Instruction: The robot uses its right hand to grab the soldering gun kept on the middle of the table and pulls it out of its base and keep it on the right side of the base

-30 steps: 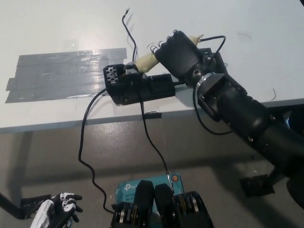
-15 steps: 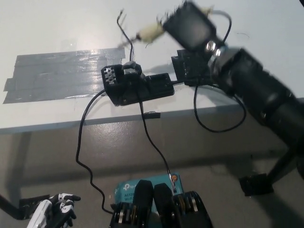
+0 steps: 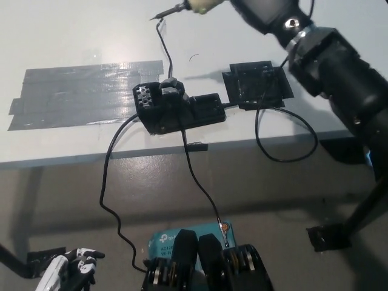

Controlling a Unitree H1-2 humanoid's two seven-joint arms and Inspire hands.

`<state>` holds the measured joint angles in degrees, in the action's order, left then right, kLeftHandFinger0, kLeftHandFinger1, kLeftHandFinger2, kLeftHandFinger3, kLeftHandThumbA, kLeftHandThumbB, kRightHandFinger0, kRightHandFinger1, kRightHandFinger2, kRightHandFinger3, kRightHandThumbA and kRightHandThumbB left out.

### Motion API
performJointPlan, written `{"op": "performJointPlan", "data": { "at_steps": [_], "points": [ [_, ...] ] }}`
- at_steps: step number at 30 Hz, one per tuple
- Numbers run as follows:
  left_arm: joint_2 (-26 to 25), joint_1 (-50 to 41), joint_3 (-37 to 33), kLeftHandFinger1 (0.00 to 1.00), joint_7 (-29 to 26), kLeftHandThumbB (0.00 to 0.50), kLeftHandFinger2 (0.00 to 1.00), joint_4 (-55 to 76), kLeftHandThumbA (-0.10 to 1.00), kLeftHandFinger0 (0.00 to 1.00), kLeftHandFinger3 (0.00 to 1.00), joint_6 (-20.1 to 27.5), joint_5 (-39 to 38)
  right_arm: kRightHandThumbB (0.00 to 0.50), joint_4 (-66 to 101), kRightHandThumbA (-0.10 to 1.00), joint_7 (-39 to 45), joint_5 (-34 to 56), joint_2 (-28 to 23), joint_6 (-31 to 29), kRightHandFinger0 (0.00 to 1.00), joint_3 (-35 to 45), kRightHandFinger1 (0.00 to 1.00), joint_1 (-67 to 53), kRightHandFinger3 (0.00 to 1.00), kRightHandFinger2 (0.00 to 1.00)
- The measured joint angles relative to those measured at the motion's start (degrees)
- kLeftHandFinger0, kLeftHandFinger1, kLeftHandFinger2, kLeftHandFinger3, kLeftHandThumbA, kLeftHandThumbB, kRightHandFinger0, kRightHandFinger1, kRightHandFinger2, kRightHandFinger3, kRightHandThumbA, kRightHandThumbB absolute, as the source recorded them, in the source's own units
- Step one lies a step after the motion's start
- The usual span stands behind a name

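Moved since a second ago: soldering gun [image 3: 195,6], then held at the base [image 3: 179,109], is now lifted clear of it and carried up to the top edge of the view, cream handle and thin metal tip showing, tip pointing left. Right hand [image 3: 267,11], black, raised with it from the table to the top edge, mostly cut off by the frame; it is clasped around the gun's handle. Base: black, on the middle of the table [image 3: 73,36], empty of the gun, front edge near the table's rim. Black tray [image 3: 257,85]: just right of the base, now uncovered. Cables [image 3: 112,182]: black, running from base and tray over the table's edge toward the floor. Grey tape patch [image 3: 79,94]: left of the base. Left hand [image 3: 73,270]: white, resting low at lower left, fingers loosely curled, holding nothing.
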<state>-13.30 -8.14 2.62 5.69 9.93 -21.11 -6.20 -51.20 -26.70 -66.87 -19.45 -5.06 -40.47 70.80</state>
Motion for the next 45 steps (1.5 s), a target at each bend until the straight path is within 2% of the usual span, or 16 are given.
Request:
{"op": "performJointPlan", "data": {
  "at_steps": [2, 6, 9, 13, 15, 17, 18, 23, 25, 26, 27, 28, 29, 31, 34, 45],
  "points": [
    [0.00, 0.00, -0.01, 0.13, 0.03, 0.268, 0.19, 0.17, 0.34, 0.02, 0.45, -0.15, 0.00, 0.183, -0.24, -0.08, -0.03, 0.03, -1.34, 0.11, 0.00, 0.41, 0.00, -0.52, 0.30, 0.00],
    [-0.14, -0.12, -0.02, 0.14, 0.07, 0.270, 0.21, 0.20, 0.34, 0.03, 0.44, -0.19, 0.02, 0.148, -0.02, -0.10, 1.16, 0.19, -3.34, 1.30, 0.00, 1.75, 0.00, -3.28, 0.01, 0.21],
    [-0.23, -0.16, 0.00, 0.13, 0.08, 0.278, 0.20, 0.21, 0.33, 0.02, 0.45, -0.19, 0.02, 0.072, 0.95, -0.10, 3.34, 0.68, -3.86, 2.41, 0.00, 3.31, 0.10, -5.97, 0.01, 0.39],
    [-0.24, -0.11, -0.07, 0.15, 0.10, 0.277, 0.23, 0.23, 0.34, 0.03, 0.46, -0.25, 0.03, 0.014, 3.87, -0.10, 7.55, 1.16, -4.35, 4.76, 0.00, 4.84, 0.08, -9.96, 0.24, 0.38],
    [-0.30, -0.12, -0.23, 0.13, 0.21, 0.283, 0.23, 0.22, 0.34, 0.00, 0.45, -0.25, 0.09, 0.022, 5.21, -0.10, 9.09, 1.28, -4.36, 5.74, 0.00, 5.30, 0.07, -11.54, 0.05, 0.38],
    [-0.34, -0.12, -0.43, 0.13, 0.41, 0.285, 0.23, 0.23, 0.34, 0.00, 0.45, -0.24, 0.14, 0.000, 5.73, -0.10, 9.95, 1.33, -4.22, 6.78, 0.00, 5.92, 0.13, -13.16, 0.12, 0.46],
    [-0.34, -0.13, -0.52, 0.13, 0.48, 0.281, 0.22, 0.24, 0.34, 0.00, 0.45, -0.25, 0.19, 0.000, 5.69, -0.08, 10.45, 1.39, -4.06, 7.36, 0.00, 6.31, 0.16, -13.66, 0.36, 0.50],
    [-0.34, 0.01, -0.93, 0.13, 0.82, 0.267, 0.22, 0.25, 0.32, 0.00, 0.47, -0.29, 0.40, 0.044, 5.71, -0.08, 15.97, 2.26, -2.71, 11.05, 0.00, 7.52, 0.14, -14.92, 0.24, 0.44],
    [-0.33, 0.05, -1.11, 0.13, 0.90, 0.268, 0.24, 0.29, 0.32, 0.00, 0.47, -0.33, 0.44, 0.000, 5.72, 0.08, 17.60, 2.62, -1.94, 12.38, 0.04, 7.65, 0.25, -15.42, 0.70, 0.58],
    [-0.33, 0.05, -1.18, 0.14, 0.98, 0.270, 0.25, 0.28, 0.32, 0.01, 0.47, -0.40, 0.44, 0.000, 5.72, 0.21, 19.21, 2.86, -1.46, 13.15, 0.25, 7.68, 0.51, -15.76, 1.00, 0.85],
    [-0.32, 0.05, -1.22, 0.14, 1.00, 0.273, 0.25, 0.27, 0.33, 0.01, 0.47, -0.44, 0.44, 0.031, 5.72, 0.39, 20.21, 3.09, -1.13, 13.55, 0.76, 7.70, 0.97, -16.06, 1.00, 1.00],
    [-0.32, 0.04, -1.29, 0.14, 1.01, 0.275, 0.25, 0.25, 0.34, 0.01, 0.48, -0.47, 0.44, 0.110, 5.72, 0.52, 21.72, 3.31, -0.78, 13.97, 1.00, 7.69, 1.00, -16.46, 1.00, 1.00],
    [-0.32, 0.04, -1.38, 0.14, 1.01, 0.275, 0.26, 0.24, 0.34, 0.01, 0.48, -0.49, 0.44, 0.091, 5.74, 0.62, 23.06, 3.47, -0.49, 14.39, 1.00, 7.69, 1.00, -16.96, 1.00, 1.00],
    [-0.31, 0.02, -1.51, 0.13, 1.01, 0.276, 0.25, 0.23, 0.34, 0.00, 0.47, -0.51, 0.44, 0.274, 5.74, 0.88, 25.75, 3.63, -0.25, 15.17, 1.00, 7.64, 1.00, -17.72, 1.00, 1.00],
    [-0.31, -0.02, -1.63, 0.13, 1.01, 0.268, 0.25, 0.23, 0.35, 0.00, 0.48, -0.55, 0.45, 0.347, 5.75, 0.99, 29.49, 3.69, -0.11, 16.24, 1.00, 7.57, 1.00, -18.35, 1.00, 1.00],
    [-0.34, -0.06, -1.64, 0.14, 1.06, 0.278, 0.25, 0.23, 0.35, 0.01, 0.49, -0.70, 0.45, 0.500, 6.92, 1.00, 42.45, 5.05, -0.15, 18.78, 1.00, 7.60, 1.00, -17.67, 1.00, 1.00]
  ]
}}
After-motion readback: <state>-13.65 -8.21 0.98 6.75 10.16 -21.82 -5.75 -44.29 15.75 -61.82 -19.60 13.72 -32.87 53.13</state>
